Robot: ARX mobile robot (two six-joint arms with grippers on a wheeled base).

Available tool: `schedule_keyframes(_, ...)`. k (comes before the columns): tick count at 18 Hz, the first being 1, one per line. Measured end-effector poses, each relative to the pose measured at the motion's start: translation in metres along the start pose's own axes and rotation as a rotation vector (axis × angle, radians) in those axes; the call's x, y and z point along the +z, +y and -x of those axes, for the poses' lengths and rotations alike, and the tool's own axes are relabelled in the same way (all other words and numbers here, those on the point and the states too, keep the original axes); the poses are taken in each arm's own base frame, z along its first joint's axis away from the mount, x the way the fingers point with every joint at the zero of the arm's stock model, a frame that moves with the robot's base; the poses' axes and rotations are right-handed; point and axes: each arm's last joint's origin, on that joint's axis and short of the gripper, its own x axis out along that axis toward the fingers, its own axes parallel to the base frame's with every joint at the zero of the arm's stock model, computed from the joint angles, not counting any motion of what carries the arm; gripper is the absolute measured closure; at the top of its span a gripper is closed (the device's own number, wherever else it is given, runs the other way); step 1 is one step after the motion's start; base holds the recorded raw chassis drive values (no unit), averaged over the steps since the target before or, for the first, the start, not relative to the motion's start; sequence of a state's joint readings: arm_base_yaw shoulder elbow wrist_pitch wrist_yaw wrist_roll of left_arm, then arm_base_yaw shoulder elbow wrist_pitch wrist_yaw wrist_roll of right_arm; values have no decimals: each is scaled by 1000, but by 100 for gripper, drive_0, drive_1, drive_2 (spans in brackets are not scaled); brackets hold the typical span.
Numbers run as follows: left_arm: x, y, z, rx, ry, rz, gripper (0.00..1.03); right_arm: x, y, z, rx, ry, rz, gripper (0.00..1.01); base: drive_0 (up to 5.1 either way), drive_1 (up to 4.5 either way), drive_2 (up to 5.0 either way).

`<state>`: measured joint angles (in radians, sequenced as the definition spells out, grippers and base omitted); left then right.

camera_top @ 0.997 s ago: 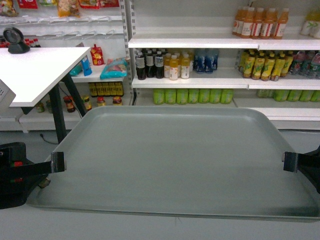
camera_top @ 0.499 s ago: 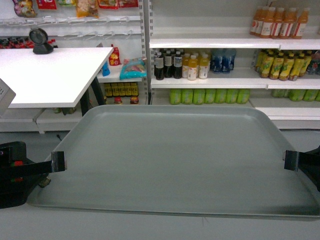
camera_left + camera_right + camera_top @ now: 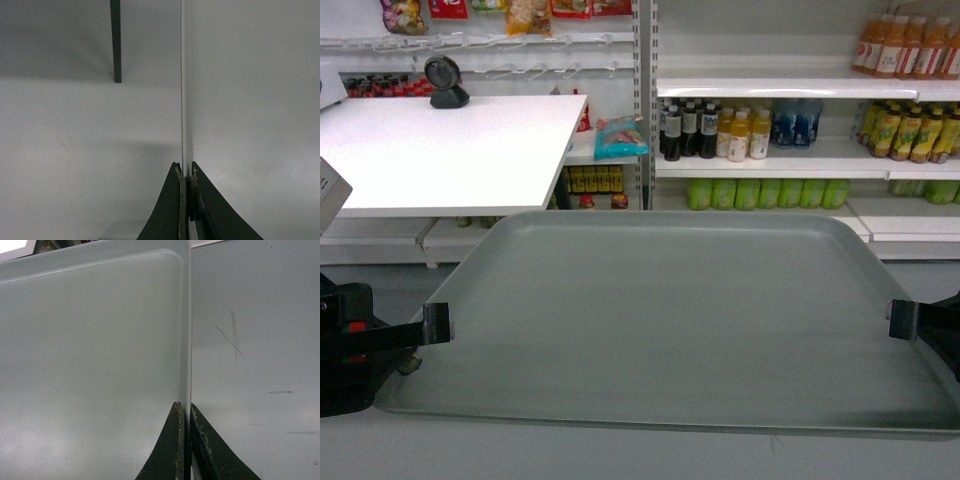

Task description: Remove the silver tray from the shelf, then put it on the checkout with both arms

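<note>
Grey-green, the tray (image 3: 670, 320) hangs level between both arms, left end effector (image 3: 436, 324) and right end effector (image 3: 902, 320) each clamped on a side rim. Beyond it, the white counter (image 3: 440, 150) with its scanner (image 3: 446, 82) has slid rightward in view: the base is turning toward checkout, so set-down looks near.

Counted one silver tray (image 3: 670, 320); two grippers, namely left gripper (image 3: 437, 323) and right gripper (image 3: 902, 320); one checkout (image 3: 450, 160); one black scanner (image 3: 447, 82); one teal packet (image 3: 620, 138). Left the shelved bottles (image 3: 740, 135) untallied, too small and crowded.
</note>
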<state>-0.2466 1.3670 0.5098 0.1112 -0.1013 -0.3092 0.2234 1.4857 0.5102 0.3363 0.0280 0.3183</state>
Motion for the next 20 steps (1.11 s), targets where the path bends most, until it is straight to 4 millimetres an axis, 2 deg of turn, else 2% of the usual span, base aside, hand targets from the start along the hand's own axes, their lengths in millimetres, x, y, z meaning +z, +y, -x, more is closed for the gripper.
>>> schedule_keyframes(20,0,0,0,0,2,0,100,0,0,0,-1,1,0,98,-502,239,239)
